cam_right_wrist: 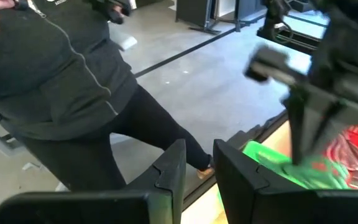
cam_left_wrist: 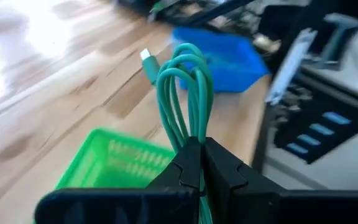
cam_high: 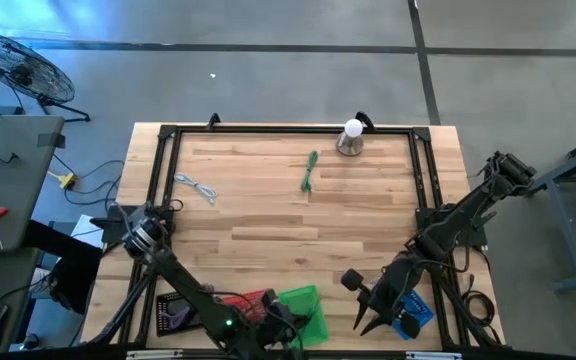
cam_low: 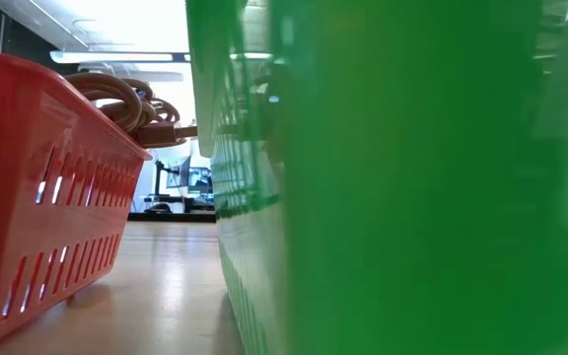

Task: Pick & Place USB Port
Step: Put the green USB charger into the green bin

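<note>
My left gripper (cam_left_wrist: pixel 201 146) is shut on a coiled green USB cable (cam_left_wrist: pixel 185 81) at the table's near edge, just above a green basket (cam_left_wrist: pixel 114 162). In the high view this gripper (cam_high: pixel 280 318) sits between the red basket (cam_high: pixel 251 303) and the green basket (cam_high: pixel 306 303). My right gripper (cam_right_wrist: pixel 201 158) hangs nearly shut above the near right of the table, next to a blue basket (cam_high: pixel 415 313), with nothing between its fingers. A second green cable (cam_high: pixel 309 172) and a white cable (cam_high: pixel 196 188) lie flat on the table farther back. My left gripper pinches the bundled strands of the green cable (cam_left_wrist: pixel 192 127) between its two fingers. The loops stick out past the fingertips and the plug end (cam_left_wrist: pixel 148 59) is free. The fingers slant downward toward the table's right side. The cable is lifted clear, over the green basket.
The red basket (cam_low: pixel 47 187) holds a brown coiled cable (cam_low: pixel 131 104). The green basket's wall (cam_low: pixel 402 177) fills the low view. A metal-based bulb-like object (cam_high: pixel 351 138) stands at the far edge. A black frame (cam_high: pixel 268 130) borders the table. A person (cam_right_wrist: pixel 73 81) stands beyond the near edge.
</note>
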### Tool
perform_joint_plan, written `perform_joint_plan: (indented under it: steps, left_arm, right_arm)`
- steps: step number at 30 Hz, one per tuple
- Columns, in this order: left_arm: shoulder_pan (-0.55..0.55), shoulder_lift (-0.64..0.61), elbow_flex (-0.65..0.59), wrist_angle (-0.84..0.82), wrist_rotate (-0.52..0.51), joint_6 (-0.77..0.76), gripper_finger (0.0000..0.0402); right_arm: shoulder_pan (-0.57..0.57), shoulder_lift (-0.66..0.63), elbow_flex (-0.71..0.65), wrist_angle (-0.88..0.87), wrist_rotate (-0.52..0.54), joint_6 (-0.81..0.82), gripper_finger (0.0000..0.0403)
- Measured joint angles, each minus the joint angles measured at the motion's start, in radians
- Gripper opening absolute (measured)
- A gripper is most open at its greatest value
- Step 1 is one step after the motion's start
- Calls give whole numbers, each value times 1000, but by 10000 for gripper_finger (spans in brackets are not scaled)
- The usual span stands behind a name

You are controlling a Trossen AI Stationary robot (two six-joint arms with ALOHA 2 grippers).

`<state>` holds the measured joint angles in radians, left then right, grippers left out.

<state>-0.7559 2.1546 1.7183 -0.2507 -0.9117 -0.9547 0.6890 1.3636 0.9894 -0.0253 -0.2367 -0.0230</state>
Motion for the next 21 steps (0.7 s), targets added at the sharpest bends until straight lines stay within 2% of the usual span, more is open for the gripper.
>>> perform_joint_plan:
  steps: [5,7,13,21]
  left_arm:
    - [29,19,3,-165,22,-173,0]
    - [40,23,3,-205,38,-194,0]
    - [61,25,2,-202,172,-69,19]
    - [63,25,2,-198,174,-44,54]
  right_arm:
    - [46,0,-1,0,34,7,74]
    - [65,0,-2,0,61,7,74]
    - [98,0,-2,-14,132,7,74]
    - [96,0,-3,-61,186,0,74]
